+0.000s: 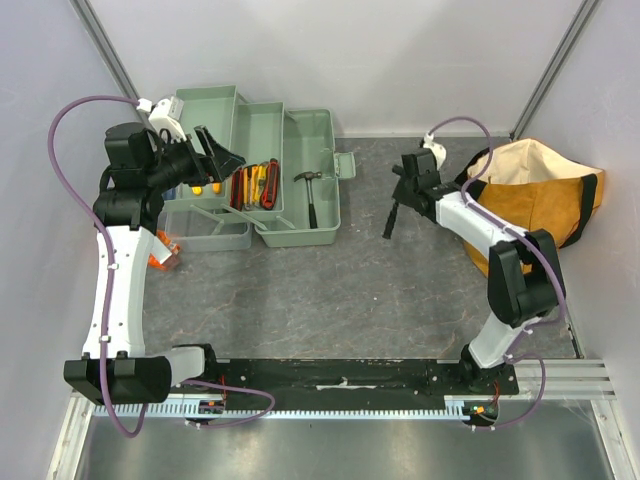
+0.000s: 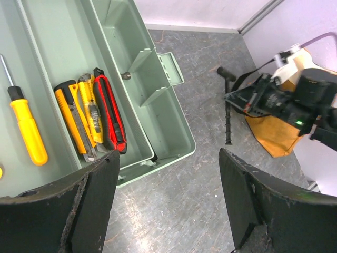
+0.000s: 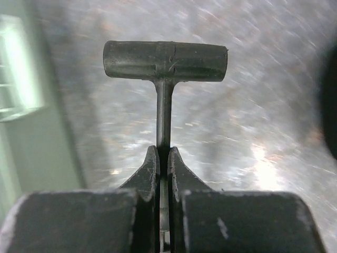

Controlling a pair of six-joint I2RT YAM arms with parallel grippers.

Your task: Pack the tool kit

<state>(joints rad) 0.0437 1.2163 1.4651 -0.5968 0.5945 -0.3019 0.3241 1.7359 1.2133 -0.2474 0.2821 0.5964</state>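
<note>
Plainly, the jaws of the right arm (image 1: 480,225) are pinched tight on the thin shaft of a black T-handled tool (image 3: 165,60), near the bench's far edge. The toolbox (image 1: 322,130) lies open to their left, toward the far left corner, with its hammer (image 1: 311,195) compartment nearest. The left arm (image 1: 115,270) hangs its jaws wide and empty over the knife tray (image 2: 131,126).

Grey marbled tabletop (image 1: 380,290). Pale back wall (image 1: 400,60), L wall (image 1: 35,220), R wall (image 1: 615,90), lavender-tinted. Grey metal posts (image 1: 105,48) in both back corners. Soft, even light.
</note>
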